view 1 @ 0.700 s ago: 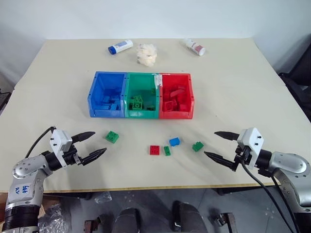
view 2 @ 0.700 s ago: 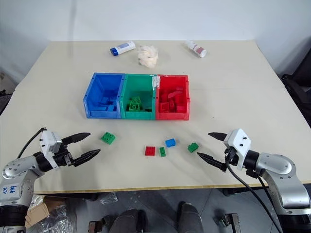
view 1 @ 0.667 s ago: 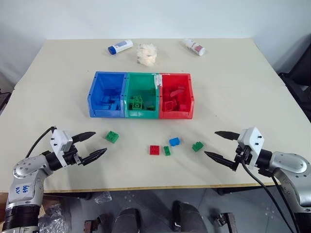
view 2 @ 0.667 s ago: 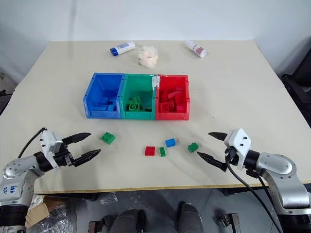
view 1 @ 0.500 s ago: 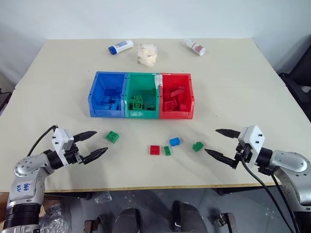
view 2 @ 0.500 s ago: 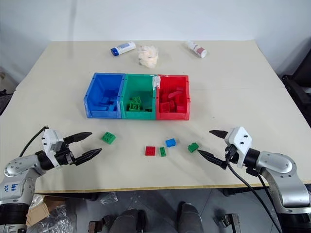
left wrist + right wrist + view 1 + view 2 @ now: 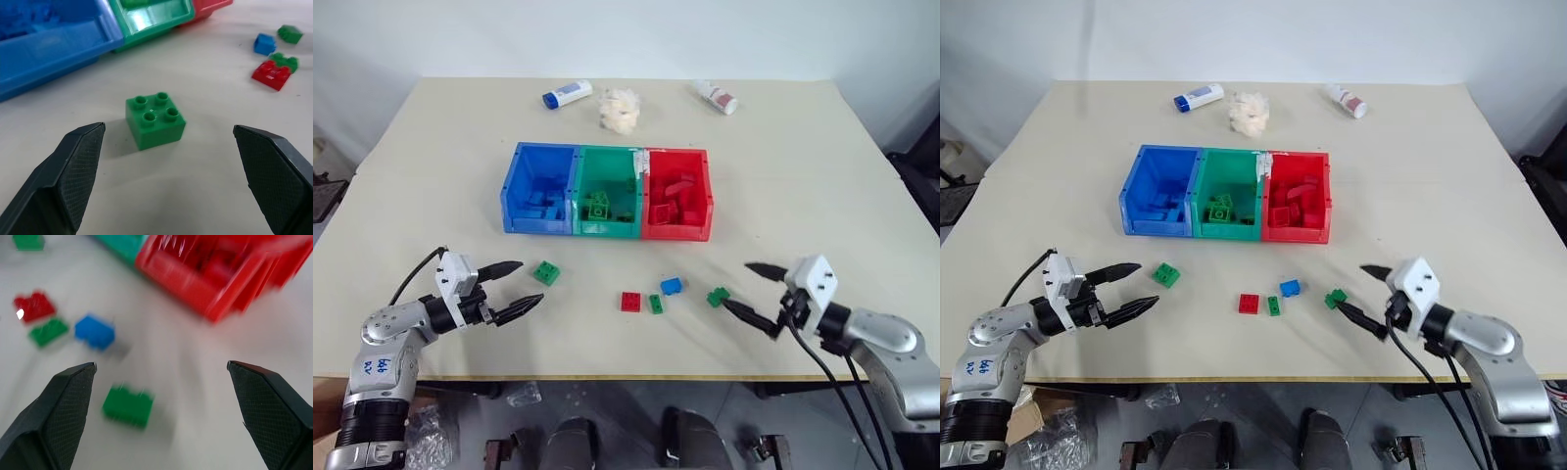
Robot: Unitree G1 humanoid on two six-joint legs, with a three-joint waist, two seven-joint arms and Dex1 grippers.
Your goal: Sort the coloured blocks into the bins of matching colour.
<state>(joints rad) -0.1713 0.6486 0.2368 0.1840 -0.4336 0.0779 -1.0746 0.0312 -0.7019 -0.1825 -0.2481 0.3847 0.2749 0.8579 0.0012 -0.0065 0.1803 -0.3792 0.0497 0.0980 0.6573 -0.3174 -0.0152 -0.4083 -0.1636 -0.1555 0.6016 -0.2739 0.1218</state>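
Note:
The three joined bins stand mid-table: blue (image 7: 536, 223), green (image 7: 607, 229), red (image 7: 675, 232), each holding several blocks of its colour. Loose blocks lie in front of them: a green block (image 7: 546, 273) at left, a red one (image 7: 629, 302), a small green one (image 7: 655, 304), a blue one (image 7: 672, 286) and another green one (image 7: 716, 297). My left gripper (image 7: 524, 284) is open, its tips just left of the left green block (image 7: 155, 119). My right gripper (image 7: 736, 285) is open, its lower tip close beside the right green block (image 7: 127, 406).
Two white bottles (image 7: 567, 94) (image 7: 717, 97) and a white fluffy wad (image 7: 620, 108) lie near the table's far edge. Both grippers hover low near the table's front edge.
The camera has shifted a little. My left gripper has crept right toward the left green block, and my right gripper has crept left toward the right green block. Both stay open.

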